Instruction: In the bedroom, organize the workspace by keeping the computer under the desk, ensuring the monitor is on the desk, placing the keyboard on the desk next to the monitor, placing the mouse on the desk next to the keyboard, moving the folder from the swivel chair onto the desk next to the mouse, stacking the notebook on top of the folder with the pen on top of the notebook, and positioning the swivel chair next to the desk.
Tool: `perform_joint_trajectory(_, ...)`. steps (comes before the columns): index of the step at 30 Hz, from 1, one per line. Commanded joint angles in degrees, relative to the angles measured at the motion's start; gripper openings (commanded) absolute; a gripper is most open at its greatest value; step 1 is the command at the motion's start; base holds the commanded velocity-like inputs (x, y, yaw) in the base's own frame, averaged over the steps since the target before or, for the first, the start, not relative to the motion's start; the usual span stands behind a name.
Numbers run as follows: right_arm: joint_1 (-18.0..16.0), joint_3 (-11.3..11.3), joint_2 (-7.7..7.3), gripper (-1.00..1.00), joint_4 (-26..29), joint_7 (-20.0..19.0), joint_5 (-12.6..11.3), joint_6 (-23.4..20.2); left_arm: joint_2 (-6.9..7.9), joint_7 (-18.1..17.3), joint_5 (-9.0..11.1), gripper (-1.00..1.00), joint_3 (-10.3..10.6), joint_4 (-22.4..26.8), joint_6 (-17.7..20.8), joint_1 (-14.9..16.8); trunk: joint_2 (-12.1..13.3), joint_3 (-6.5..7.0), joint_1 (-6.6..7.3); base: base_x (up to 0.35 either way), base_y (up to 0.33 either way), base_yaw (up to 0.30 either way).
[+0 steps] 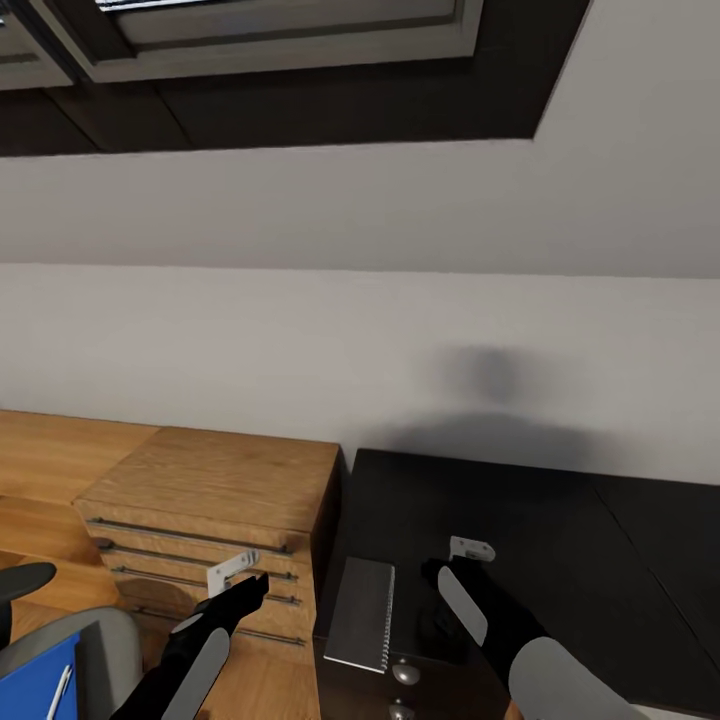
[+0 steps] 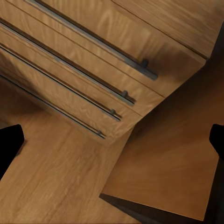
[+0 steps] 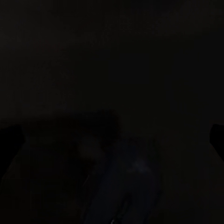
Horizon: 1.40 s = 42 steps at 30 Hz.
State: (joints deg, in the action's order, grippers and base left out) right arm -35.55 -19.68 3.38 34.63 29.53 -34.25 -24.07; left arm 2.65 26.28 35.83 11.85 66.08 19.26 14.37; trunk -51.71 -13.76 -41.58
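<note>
The glossy black desk (image 1: 560,540) fills the lower right of the head view. A grey notebook (image 1: 362,612) with a spiral edge lies on its front left corner. At the bottom left, the blue folder (image 1: 35,682) rests on the grey swivel chair (image 1: 105,640), with the white pen (image 1: 58,692) on top of it. My left gripper (image 1: 243,592) hangs open in front of the wooden chest, its fingertips (image 2: 9,145) spread wide apart. My right gripper (image 1: 442,582) hovers open over the desk top just right of the notebook. The right wrist view shows the dark desk surface (image 3: 112,93).
A light wooden drawer chest (image 1: 215,500) with long bar handles (image 2: 93,44) stands left of the desk against the white wall (image 1: 360,340). Wooden floor (image 2: 60,186) lies below it. Round knobs (image 1: 405,673) mark the desk's drawer unit. A chair armrest (image 1: 22,580) sits far left.
</note>
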Motion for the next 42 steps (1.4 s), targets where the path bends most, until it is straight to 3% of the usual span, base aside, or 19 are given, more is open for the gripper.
perform_joint_trajectory(1,-0.1,-0.3,-0.04,1.0,0.1,0.5,-0.4,-0.1,0.07,0.5,0.5,1.0,0.2,0.1,0.1,0.0,-0.5,-0.29,-0.24,0.0,0.0,0.0)
perform_joint_trajectory(11,0.0,-0.3,-0.04,1.0,0.1,0.3,-0.4,0.0,0.0,0.5,0.5,1.0,0.3,0.1,0.0,0.0,-3.7,-1.77,-1.99,0.0,0.0,0.0)
perform_joint_trajectory(16,-0.1,-0.2,-1.52,1.0,0.3,-0.3,-0.1,0.0,-0.21,0.5,0.8,1.0,0.2,0.3,0.1,0.0,-3.7,-1.77,-1.99,0.0,0.0,0.0)
perform_joint_trajectory(21,-0.2,-0.1,-0.55,1.0,0.3,0.1,0.0,0.1,-0.56,0.5,0.7,1.0,0.2,0.4,0.1,0.0,-3.7,-1.77,-1.99,0.0,0.0,0.0)
perform_joint_trajectory(37,-0.3,-0.1,-0.51,1.0,0.1,0.3,0.0,0.1,-0.79,0.5,0.9,1.0,0.2,0.5,0.2,0.0,-3.7,-1.77,-1.99,0.0,0.0,0.0)
perform_joint_trajectory(42,-0.3,-0.1,-0.51,1.0,0.1,0.4,-0.2,-0.1,-0.74,0.5,0.9,1.0,0.2,0.5,0.2,0.0,-5.7,-2.67,-3.09,0.0,0.0,0.0)
